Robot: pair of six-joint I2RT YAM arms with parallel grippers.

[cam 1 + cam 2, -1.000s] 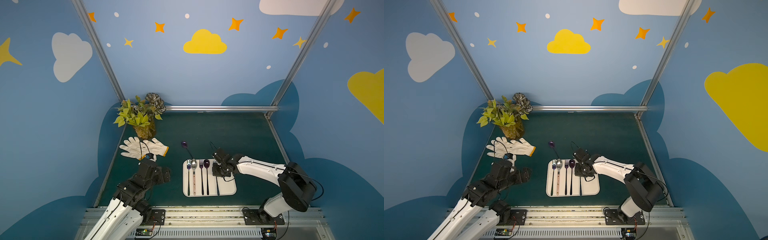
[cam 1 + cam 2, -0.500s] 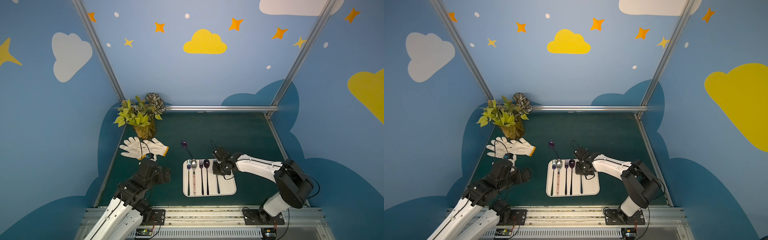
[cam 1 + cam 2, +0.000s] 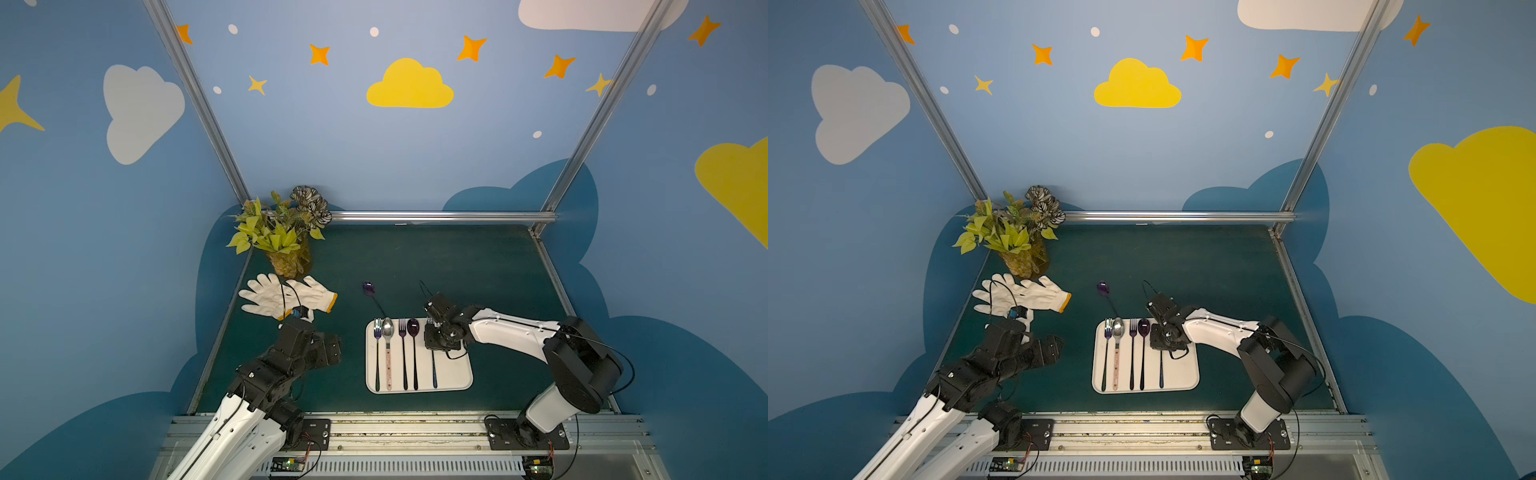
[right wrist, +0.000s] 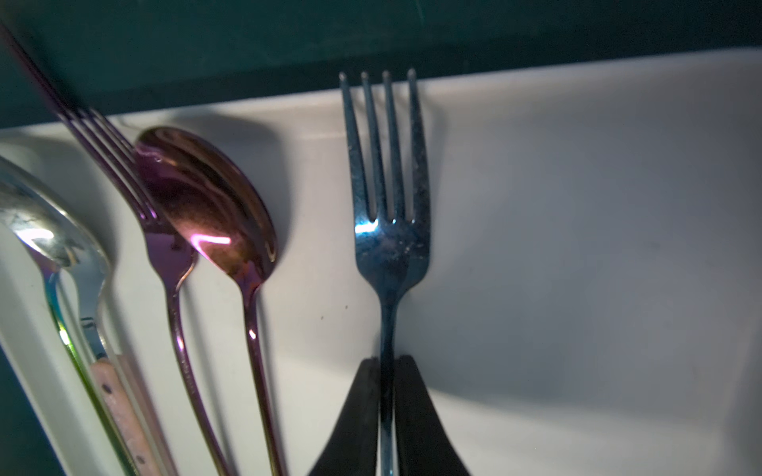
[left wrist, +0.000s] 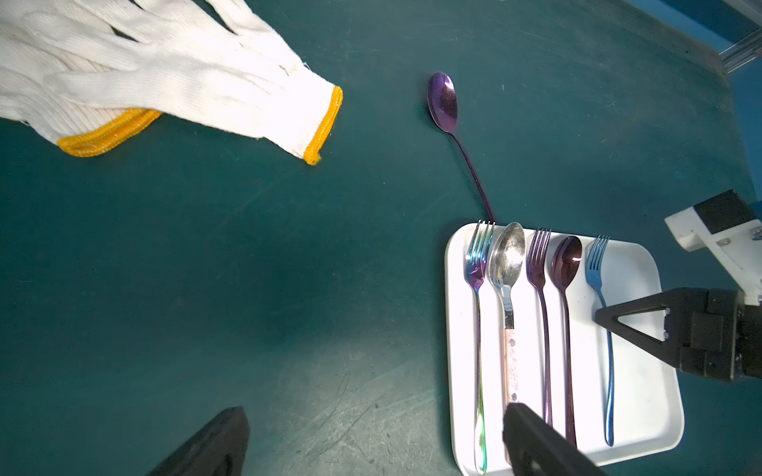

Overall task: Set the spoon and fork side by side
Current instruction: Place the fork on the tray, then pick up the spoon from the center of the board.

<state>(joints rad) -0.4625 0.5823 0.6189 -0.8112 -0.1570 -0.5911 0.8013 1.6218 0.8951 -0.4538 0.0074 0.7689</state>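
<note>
Fork [image 4: 389,247] within right gripper [image 4: 386,362], grip or slight gap unclear; left gripper [image 5: 375,412] wide apart.

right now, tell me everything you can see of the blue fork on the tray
The blue fork is glossy metallic blue, likely coated steel, with four tines and a thin handle. It lies flat on the white tray, rightmost of five utensils, parallel to them, tines toward the far edge, apart from the purple spoon beside it. The right gripper straddles its handle below the neck, a finger on each side; whether it pinches is unclear.
</note>
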